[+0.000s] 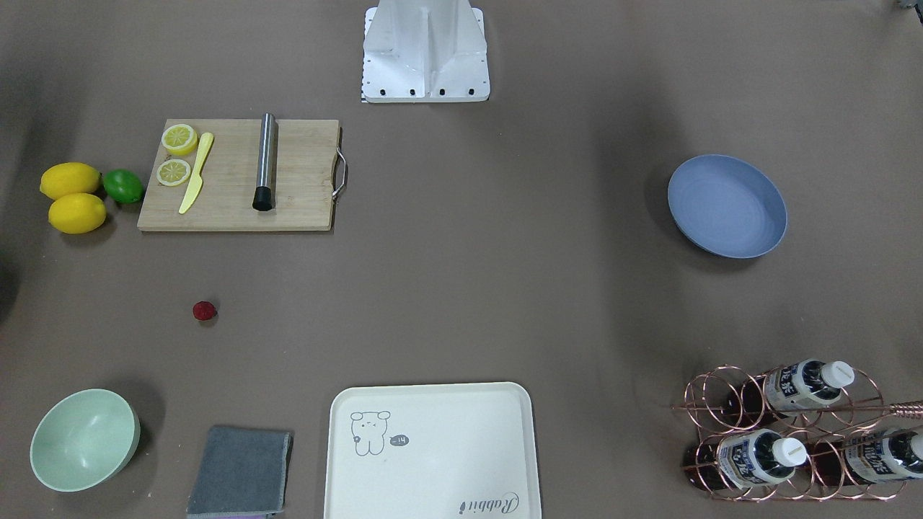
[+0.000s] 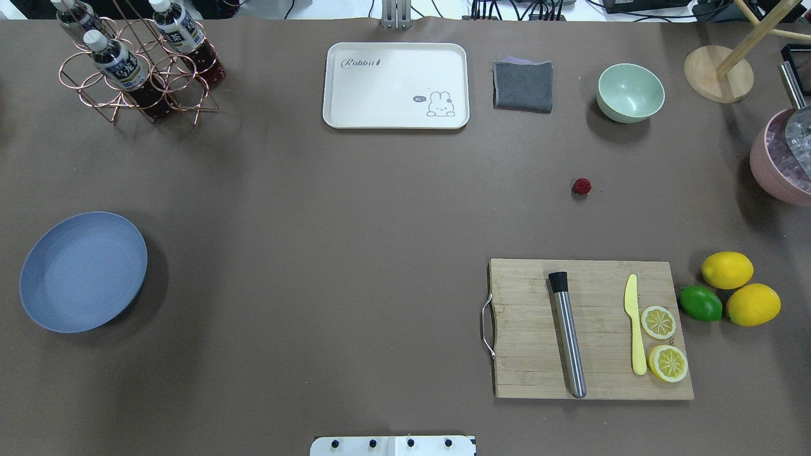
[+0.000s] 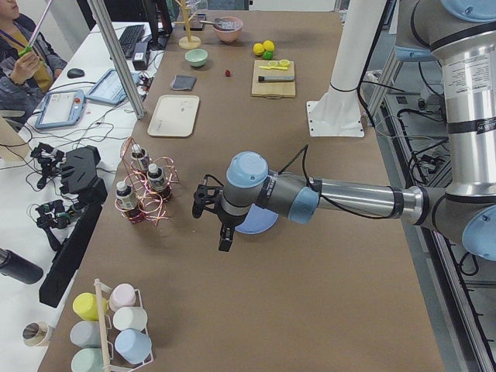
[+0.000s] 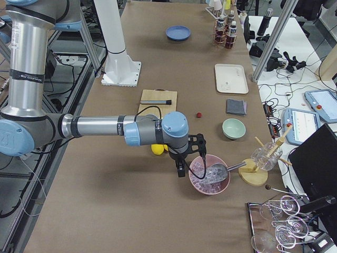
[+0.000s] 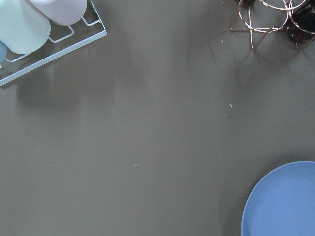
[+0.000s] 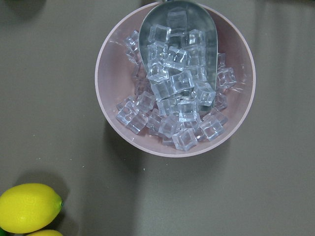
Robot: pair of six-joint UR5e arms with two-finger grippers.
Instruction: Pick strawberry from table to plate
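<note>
The strawberry (image 2: pixel 581 186) is a tiny dark-red berry lying alone on the brown table (image 2: pixel 317 221), between the green bowl and the cutting board; it also shows as the strawberry (image 1: pixel 204 311). The blue-grey plate (image 2: pixel 82 271) sits empty far across the table, and its rim shows in the left wrist view as the plate (image 5: pixel 283 201). My left gripper (image 3: pixel 225 242) hangs over the table beside the plate. My right gripper (image 4: pixel 181 169) hovers by the pink ice bowl, far from the strawberry (image 4: pixel 199 114). Both grippers are open.
A cutting board (image 2: pixel 589 329) carries a metal muddler, a yellow knife and lemon slices. Lemons (image 2: pixel 727 270) and a lime lie beside it. A green bowl (image 2: pixel 630 92), grey cloth (image 2: pixel 523 85), cream tray (image 2: pixel 396 85), bottle rack (image 2: pixel 136 63) and ice bowl (image 6: pixel 174 142) line the edges.
</note>
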